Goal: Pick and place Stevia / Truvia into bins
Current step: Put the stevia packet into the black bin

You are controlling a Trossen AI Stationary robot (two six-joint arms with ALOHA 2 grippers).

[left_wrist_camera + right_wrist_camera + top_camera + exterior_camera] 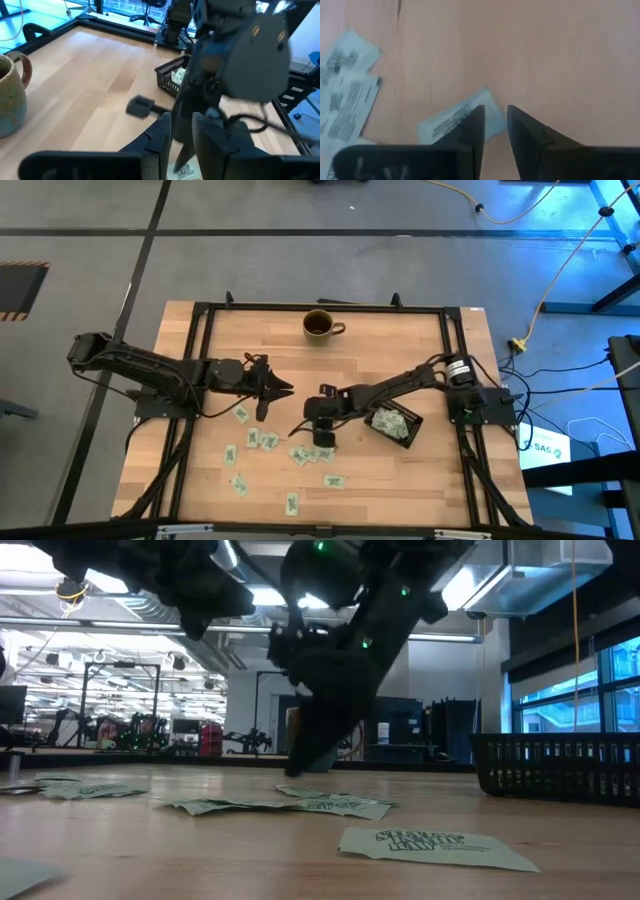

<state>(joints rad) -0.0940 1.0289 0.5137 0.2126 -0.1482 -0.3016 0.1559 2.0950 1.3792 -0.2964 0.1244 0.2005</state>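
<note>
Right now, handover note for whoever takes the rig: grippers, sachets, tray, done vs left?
Right gripper: down at the table mid-board, fingers narrowly apart over the edge of one sachet; no grip confirmed.
Left gripper: waiting above the table's left-centre, holding nothing.
Tray: right of centre, already holds several sachets.
Loose sachets: about a dozen scattered over the front-centre of the table.
Mug: at the back edge, untouched.
Left: finish this pick, drop it in the tray, then clear the rest.

arms: 2, dark/black, jointed segments
cables: black, run along links
right arm (400,388): white label band nr base
lights: small green LEDs, low view
fingers (472,131): black, wedge-shaped, matte
</note>
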